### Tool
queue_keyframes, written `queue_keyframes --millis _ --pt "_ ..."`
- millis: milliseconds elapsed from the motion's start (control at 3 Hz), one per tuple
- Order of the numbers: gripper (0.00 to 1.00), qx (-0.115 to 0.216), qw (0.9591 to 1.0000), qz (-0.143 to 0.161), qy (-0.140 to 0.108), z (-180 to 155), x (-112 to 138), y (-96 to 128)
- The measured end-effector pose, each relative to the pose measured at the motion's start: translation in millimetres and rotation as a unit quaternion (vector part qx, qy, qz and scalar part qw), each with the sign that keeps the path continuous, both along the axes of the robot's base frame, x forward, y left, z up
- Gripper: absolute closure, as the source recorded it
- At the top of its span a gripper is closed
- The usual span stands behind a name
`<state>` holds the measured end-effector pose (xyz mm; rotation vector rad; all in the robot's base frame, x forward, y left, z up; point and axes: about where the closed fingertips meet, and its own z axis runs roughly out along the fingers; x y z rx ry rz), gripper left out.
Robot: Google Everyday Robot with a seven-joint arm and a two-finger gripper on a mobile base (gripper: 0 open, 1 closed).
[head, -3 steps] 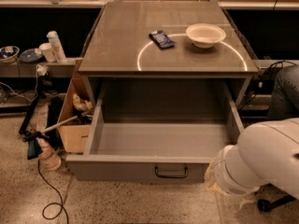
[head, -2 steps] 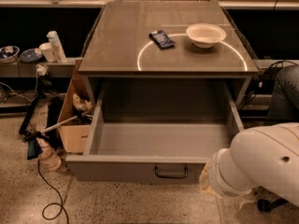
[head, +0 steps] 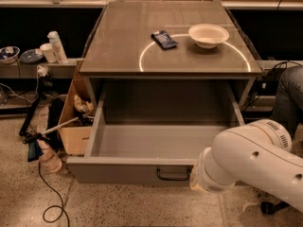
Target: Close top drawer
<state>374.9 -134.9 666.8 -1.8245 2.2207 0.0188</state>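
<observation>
— What's changed in the last second?

— Only me. My arm (head: 255, 162) has swung in from the right along the drawer's face, and its low end now sits just beside the dark loop handle (head: 173, 174), where a moment ago it was further to the right. The top drawer (head: 142, 169) hasn't budged. It is still pulled all the way out under the surface (head: 118, 56), with its grey box open and nothing in it.

— And your hand?

— My hand (head: 195, 182) is low at the drawer front, right of the handle, tucked under the bulk of my own wrist. It is closed, but I cannot tell whether it is gripping anything, or whether it is touching the front yet.

— So what does that mean for the job?

— I'd judge the approach is nearly over and the closing itself hasn't begun. I'm lined up at the front face, so the next thing needed is a straight push inward. Since I'm right of centre, an uneven shove could skew the drawer in its runners.

— Any writing or brands to read?

— Nothing I can make out. The dark packet (head: 164, 39) beside the white bowl (head: 208, 34) shows no legible print, and neither do the pale bottles (head: 56, 46) off to the left.
</observation>
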Motion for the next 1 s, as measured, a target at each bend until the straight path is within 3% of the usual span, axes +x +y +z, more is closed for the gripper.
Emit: queue_keyframes --millis 333,1000 --pt "1.00 0.001 0.9999 -0.002 -0.012 -4.3 38.0 3.4" --pt "1.00 -0.004 0.9997 -0.001 -0.023 -11.4 47.3 5.6"
